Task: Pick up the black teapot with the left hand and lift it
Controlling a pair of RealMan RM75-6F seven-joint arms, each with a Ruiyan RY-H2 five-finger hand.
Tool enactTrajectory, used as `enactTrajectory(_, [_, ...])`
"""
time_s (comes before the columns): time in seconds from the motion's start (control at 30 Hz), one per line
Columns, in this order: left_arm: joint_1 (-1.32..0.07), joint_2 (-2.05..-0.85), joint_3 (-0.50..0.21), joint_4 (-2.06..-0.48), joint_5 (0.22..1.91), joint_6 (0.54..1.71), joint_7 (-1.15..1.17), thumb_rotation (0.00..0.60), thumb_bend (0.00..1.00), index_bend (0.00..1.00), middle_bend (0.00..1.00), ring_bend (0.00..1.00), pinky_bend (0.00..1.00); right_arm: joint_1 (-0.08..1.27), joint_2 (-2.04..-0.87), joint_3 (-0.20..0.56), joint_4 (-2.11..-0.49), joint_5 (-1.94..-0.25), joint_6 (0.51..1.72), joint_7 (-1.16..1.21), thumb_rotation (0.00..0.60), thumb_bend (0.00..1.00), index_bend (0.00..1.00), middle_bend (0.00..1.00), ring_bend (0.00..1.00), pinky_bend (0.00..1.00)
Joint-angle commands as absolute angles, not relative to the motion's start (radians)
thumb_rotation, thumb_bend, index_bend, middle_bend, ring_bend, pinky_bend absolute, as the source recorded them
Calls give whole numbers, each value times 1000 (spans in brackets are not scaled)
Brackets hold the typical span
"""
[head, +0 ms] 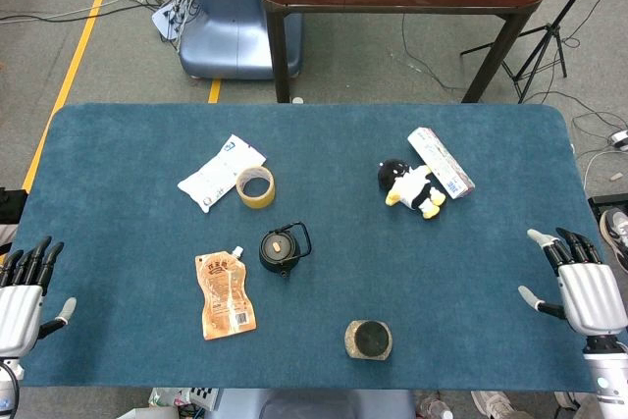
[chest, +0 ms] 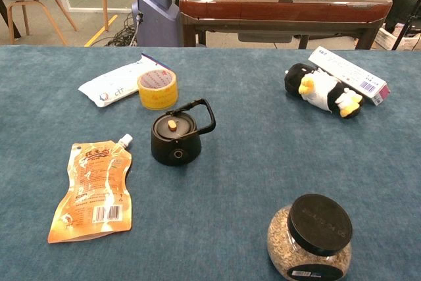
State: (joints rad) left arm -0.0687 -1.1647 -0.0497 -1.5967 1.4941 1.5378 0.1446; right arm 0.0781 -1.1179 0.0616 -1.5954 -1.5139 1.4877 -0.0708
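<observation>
The black teapot (head: 282,248) stands upright near the middle of the blue table, its looped handle tipped to the right and a tan knob on its lid; the chest view shows the teapot (chest: 176,136) closer. My left hand (head: 22,296) hovers at the table's left edge, fingers apart and holding nothing, far left of the teapot. My right hand (head: 581,282) is at the right edge, fingers spread, also holding nothing. Neither hand appears in the chest view.
An orange spouted pouch (head: 225,294) lies just left of the teapot. A yellow tape roll (head: 255,186) and white packet (head: 218,173) sit behind it. A black-lidded jar (head: 368,340) is at the front, a penguin plush (head: 411,186) and a long box (head: 441,161) at back right.
</observation>
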Motion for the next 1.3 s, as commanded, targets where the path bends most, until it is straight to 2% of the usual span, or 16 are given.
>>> enactTrajectory(0.03, [-69, -1165, -49, -1596, 1496, 1536, 144, 600, 286, 23, 18, 100, 42, 78, -1118, 61, -1596, -1514, 1487, -71, 600, 189, 194, 271, 129, 139])
enactTrajectory(0.53, [-118, -1145, -59, -1534, 1562, 1509, -35, 600, 285, 42, 30, 102, 42, 81, -1107, 76, -1604, -1533, 1517, -70, 600, 188, 194, 272, 129, 139])
enactTrajectory(0.8, [-199, -1146, -64, -1456, 1649, 1476, -155, 600, 285, 71, 62, 127, 42, 84, -1098, 82, -1619, -1539, 1525, -82, 600, 188, 194, 271, 129, 139])
enactTrajectory(1.1, [-318, -1141, -60, -1440, 1751, 1411, -211, 599, 272, 90, 74, 127, 42, 84, -1097, 80, -1620, -1532, 1518, -88, 600, 188, 194, 272, 129, 139])
enactTrajectory(1.3, [-421, -1141, -57, -1460, 1797, 1316, -235, 465, 256, 91, 77, 127, 42, 87, -1095, 79, -1621, -1533, 1513, -85, 600, 188, 194, 271, 129, 139])
